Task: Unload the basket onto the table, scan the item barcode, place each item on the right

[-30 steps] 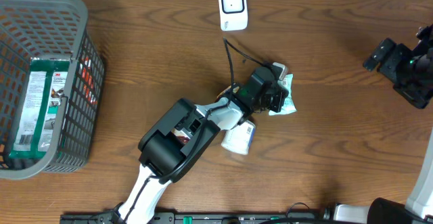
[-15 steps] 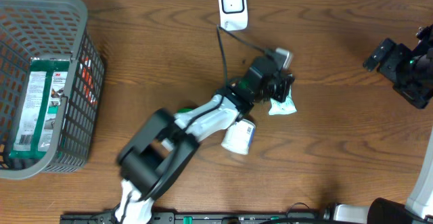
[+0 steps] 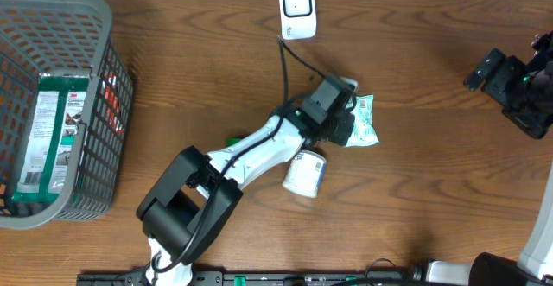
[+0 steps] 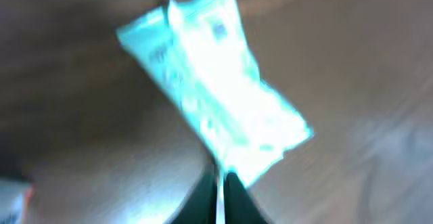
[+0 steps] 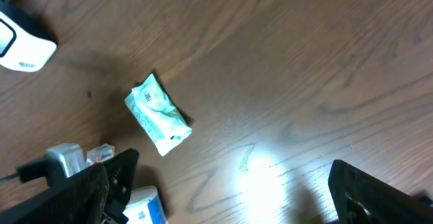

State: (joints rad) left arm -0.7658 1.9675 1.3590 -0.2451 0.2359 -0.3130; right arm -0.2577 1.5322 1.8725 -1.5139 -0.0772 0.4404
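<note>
Your left gripper (image 4: 220, 185) has drawn back toward its own arm since half a second ago. It was over the upper half of the teal packet (image 3: 367, 120) then; now almost all of the packet is uncovered. The arm's elbow has also swung back down toward the near edge. The packet itself lies where it lay a second ago.

The left fingertips are pressed together with no gap. In the blurred left wrist view they meet right at the packet's near edge, and they are above it, neither pinching that edge nor touching it.

The packet lies flat on the wooden table (image 3: 432, 191), near the middle, printed face up. From overhead its long axis runs almost straight from the far edge to the near edge. Its far end leans slightly toward the white scanner (image 3: 296, 9), which stands at the far edge, well apart from it. The right wrist view shows a small dark printed patch near that far end, too small to read.

A white bottle (image 3: 304, 174) lies on its side just beside the left forearm. The grey basket (image 3: 108, 79) holding a green box (image 3: 52, 130) sits far off to the left.

Your right gripper (image 3: 511, 61) is in the same place at the right edge, fingers spread wide and holding nothing.
</note>
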